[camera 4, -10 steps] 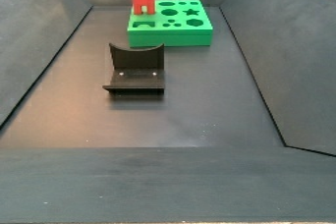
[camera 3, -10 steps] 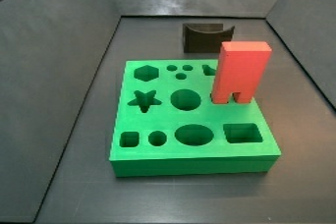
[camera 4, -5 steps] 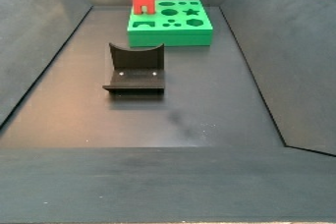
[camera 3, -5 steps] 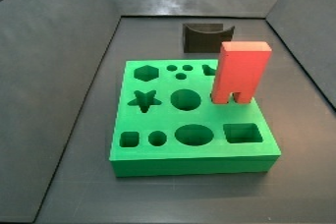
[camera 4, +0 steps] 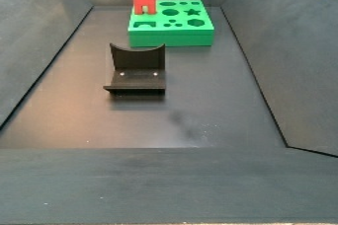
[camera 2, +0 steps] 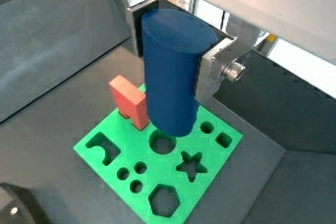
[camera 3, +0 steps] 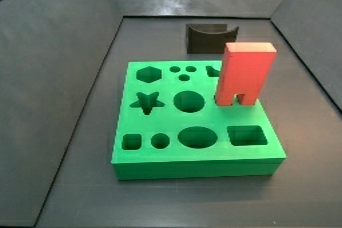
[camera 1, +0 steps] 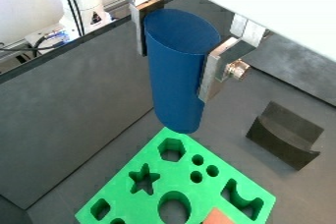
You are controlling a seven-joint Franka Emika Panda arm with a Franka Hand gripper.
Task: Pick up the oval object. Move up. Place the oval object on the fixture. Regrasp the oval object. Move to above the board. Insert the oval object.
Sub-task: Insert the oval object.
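Gripper (camera 1: pixel 176 53) pinching smooth dark-blue oval peg (camera 2: pixel 171 71) upright between my silver finger plates, hanging above bright green holed board (camera 2: pixel 157 164); seeing this in both wrist views.

The claw (camera 1: pixel 178 41) has flat silver finger plates, one bearing a round screw

Dark-blue oval object (camera 1: pixel 178 66), plain and smooth, sits between the gripper's (camera 1: pixel 176 46) silver fingers (camera 1: pixel 217 69) in both wrist views. The board (camera 3: pixel 167 162) is bright green with dark cut-outs. A red block (camera 3: pixel 245 72) stands on it. The fixture (camera 4: pixel 134 73) is brown-black on a dark grey floor (camera 4: pixel 172 120).
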